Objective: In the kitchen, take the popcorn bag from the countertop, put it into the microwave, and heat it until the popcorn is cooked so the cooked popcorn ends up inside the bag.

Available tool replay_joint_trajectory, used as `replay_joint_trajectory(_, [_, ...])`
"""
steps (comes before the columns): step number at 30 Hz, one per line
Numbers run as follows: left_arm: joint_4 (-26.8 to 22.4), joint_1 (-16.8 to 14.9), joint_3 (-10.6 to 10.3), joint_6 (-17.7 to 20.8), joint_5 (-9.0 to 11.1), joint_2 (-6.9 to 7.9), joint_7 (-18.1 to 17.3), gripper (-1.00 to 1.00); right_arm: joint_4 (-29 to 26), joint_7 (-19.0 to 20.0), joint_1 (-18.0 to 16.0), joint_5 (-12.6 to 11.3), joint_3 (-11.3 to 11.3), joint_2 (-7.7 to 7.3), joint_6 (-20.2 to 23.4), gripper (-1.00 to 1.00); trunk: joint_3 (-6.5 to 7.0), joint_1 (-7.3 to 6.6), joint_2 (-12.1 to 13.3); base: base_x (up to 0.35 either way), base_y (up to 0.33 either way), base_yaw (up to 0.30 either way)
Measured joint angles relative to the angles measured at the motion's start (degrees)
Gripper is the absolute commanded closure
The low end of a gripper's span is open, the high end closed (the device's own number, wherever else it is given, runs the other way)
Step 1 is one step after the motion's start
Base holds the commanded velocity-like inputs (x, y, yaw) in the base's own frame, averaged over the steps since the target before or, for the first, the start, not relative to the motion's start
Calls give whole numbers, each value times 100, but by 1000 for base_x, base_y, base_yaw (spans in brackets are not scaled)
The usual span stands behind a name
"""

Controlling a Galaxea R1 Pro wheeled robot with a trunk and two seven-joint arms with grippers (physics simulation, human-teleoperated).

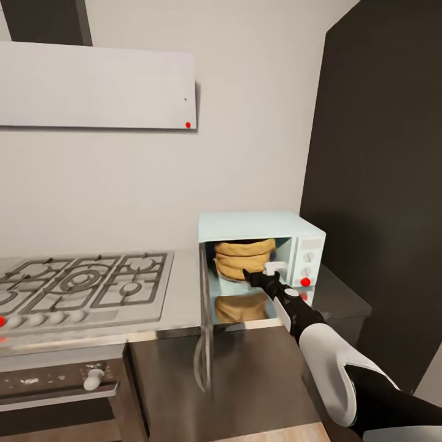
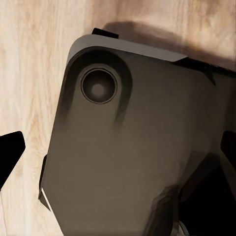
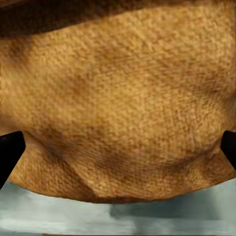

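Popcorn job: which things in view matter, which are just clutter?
Job:
popcorn bag, inside the cavity
microwave, door open
right pincer at the bag
countertop

Clutter:
gas hob
oven knob
range hood

Left wrist view: dark grey robot base [image 2: 132, 147] with a round recessed socket [image 2: 99, 86] over light wood-grain floor [image 2: 34, 73]. Black fingertips [image 2: 10, 152] sit at opposite frame edges, spread wide.

The popcorn bag [image 1: 244, 258] nearly fills the microwave [image 1: 261, 228] cavity, the right gripper [image 1: 258, 276] at its mouth; the open door [image 1: 205, 319] juts forward left of the microwave.
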Motion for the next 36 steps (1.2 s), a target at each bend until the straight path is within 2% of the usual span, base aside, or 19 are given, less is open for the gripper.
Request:
replay_joint_trajectory(5, [-4, 0, 14, -3, 12, 4, 0, -100, 0, 2, 0, 2, 0, 4, 15, -100, 0, 1, 0, 239, 0, 0])
replay_joint_trajectory(8, [-5, 0, 37, -4, 25, -3, 0, -100, 2, -6, 0, -10, -4, -39, 98, -100, 0, 5, 2, -222, 0, 0])
replay_joint_trajectory(9, [-5, 0, 44, -4, 28, -10, 1, -100, 1, -7, 0, -16, -7, -56, 247, -100, 0, 6, 2, -330, 0, 0])
replay_joint_trajectory(16, [-5, 0, 44, -8, 21, -32, 1, -100, -122, 123, -3, 36, -8, -106, 1379, -100, 0, 7, 2, -344, 0, 0])
replay_joint_trajectory(19, [-3, 0, 41, -8, 17, -43, 4, -100, -609, 170, -3, 37, -2, -158, 2052, -100, 0, 7, 1, -346, 0, 0])
replay_joint_trajectory(21, [-1, 0, 41, -8, 20, -45, 2, -100, -1125, 176, -2, 32, -4, -165, 2827, -100, 1, 7, 1, -346, 0, 0])
replay_joint_trajectory(24, [-1, 0, 40, -7, 20, -46, 1, -100, -1676, 181, -1, 38, -13, -205, 3728, -100, 0, 7, 1, -346, 0, 0])
replay_joint_trajectory(26, [-2, 0, 41, -8, 20, -46, 2, -100, -1795, 185, -1, 33, -12, -405, 4033, -100, 0, 7, 1, -346, 0, 0])
replay_joint_trajectory(28, [-3, 1, 41, -7, 21, -46, 1, -100, -1841, 213, -1, 20, -21, -724, 4287, -100, 0, 7, 1, -346, 0, 0])
replay_joint_trajectory(29, [0, 0, 41, -7, 20, -46, 1, -100, -1844, 222, -1, 14, -29, -804, 4375, -100, 0, 7, 1, -346, 0, 0])
replay_joint_trajectory(30, [-4, 1, 45, -7, 21, -42, 1, -100, -1781, 231, 15, 60, -26, -1016, 4490, -100, 0, 7, 1, -346, 0, 0])
replay_joint_trajectory(31, [-5, 1, 46, -7, 22, -39, 0, -100, -1745, 234, 106, 115, -24, -1158, 4530, -100, -1, 7, 1, -346, 0, 0])
replay_joint_trajectory(33, [-5, 0, 44, -7, 25, -38, 0, -100, -1718, 234, 520, 356, -28, -1263, 4508, -100, -1, 7, 2, -339, 0, 0])
replay_joint_trajectory(34, [-4, 0, 39, -8, 28, -37, 0, -100, -1710, 201, 1056, 589, -29, -1305, 4344, -100, 1, 7, 1, -229, 0, 0])
replay_joint_trajectory(35, [-6, 0, 36, -7, 29, -37, 0, -100, -1693, 189, 1907, 616, -34, -1311, 4192, -100, -2, 6, 2, -117, 0, 0])
replay_joint_trajectory(36, [-6, 0, 32, -7, 28, -37, 0, -100, -1617, 173, 2404, 609, -35, -1312, 3988, -100, -2, 5, 1, -75, 0, 0])
